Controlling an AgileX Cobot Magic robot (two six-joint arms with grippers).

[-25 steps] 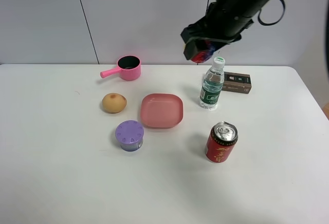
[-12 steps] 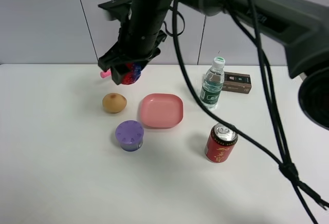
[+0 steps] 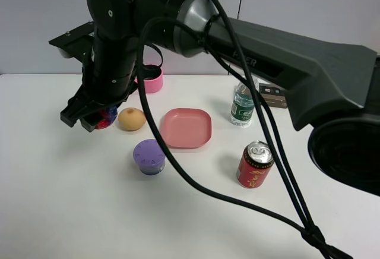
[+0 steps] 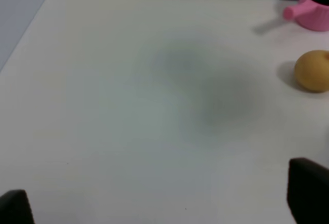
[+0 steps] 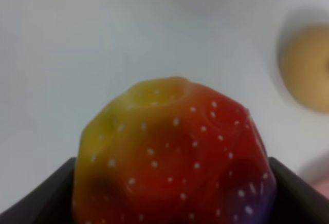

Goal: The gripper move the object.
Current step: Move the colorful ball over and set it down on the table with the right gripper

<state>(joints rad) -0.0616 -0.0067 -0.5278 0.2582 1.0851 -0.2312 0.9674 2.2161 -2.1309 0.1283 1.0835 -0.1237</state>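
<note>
My right gripper (image 3: 94,116), at the end of the large glossy black arm reaching across the table, is shut on the glittery rainbow ball (image 3: 107,117). It holds the ball well above the table's left part, just left of the tan egg-shaped object (image 3: 131,119). In the right wrist view the ball (image 5: 175,157) fills the picture between the dark fingers (image 5: 38,198), with the tan object (image 5: 306,75) blurred beyond it. My left gripper (image 4: 162,206) is open and empty over bare white table; only its fingertips (image 4: 308,190) show.
A pink pot (image 3: 151,81) stands behind the arm. A pink plate (image 3: 187,128), purple lidded cup (image 3: 149,156), water bottle (image 3: 244,104), red can (image 3: 255,164) and dark box (image 3: 274,97) stand to the right. The left wrist view shows the tan object (image 4: 312,70) and pot (image 4: 313,5).
My right arm has swept from the back right across to the left with the ball in its gripper, and come down beside the tan object.
</note>
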